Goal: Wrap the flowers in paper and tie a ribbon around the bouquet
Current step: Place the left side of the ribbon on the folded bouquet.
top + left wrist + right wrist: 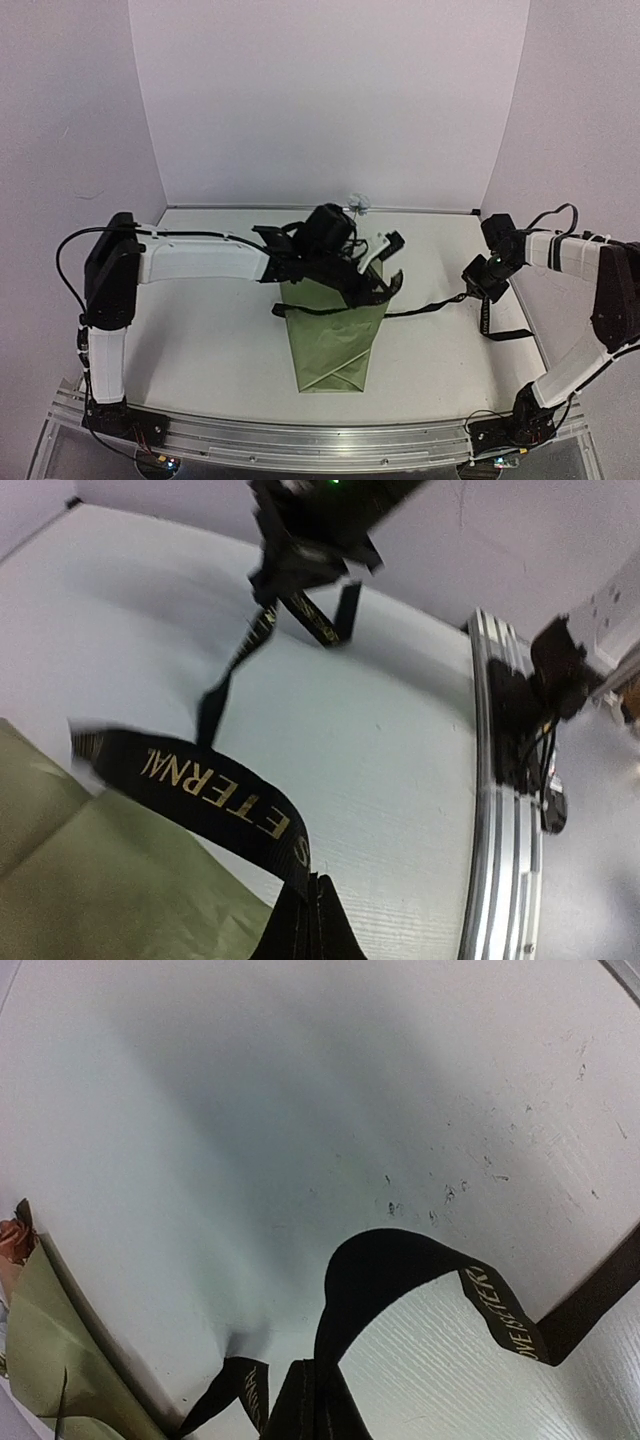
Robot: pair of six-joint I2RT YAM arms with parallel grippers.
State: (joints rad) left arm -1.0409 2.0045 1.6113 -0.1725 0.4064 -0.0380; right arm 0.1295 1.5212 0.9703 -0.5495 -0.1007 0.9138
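Note:
The bouquet (pixel 333 340) lies mid-table as an olive-green paper cone, narrow end toward me. A pale bloom of the flowers (pixel 358 205) shows behind the left arm, and a brownish bloom (pixel 12 1240) peeks over the paper (pixel 40 1360). The black ribbon (pixel 430 303) with light lettering runs across the cone and off to the right. My left gripper (pixel 390 288) hangs over the cone's wide end, shut on the ribbon (pixel 200 790) beside the paper (pixel 100 880). At the table's right, my right gripper (pixel 483 295) is shut on the ribbon (pixel 400 1260), which loops on the table.
An aluminium rail (pixel 320 435) runs along the near edge, with the right arm's base (pixel 530 700) mounted on it. White backdrop walls (pixel 330 100) enclose the table at the back and sides. A slack tail of ribbon (pixel 505 333) lies near the right edge.

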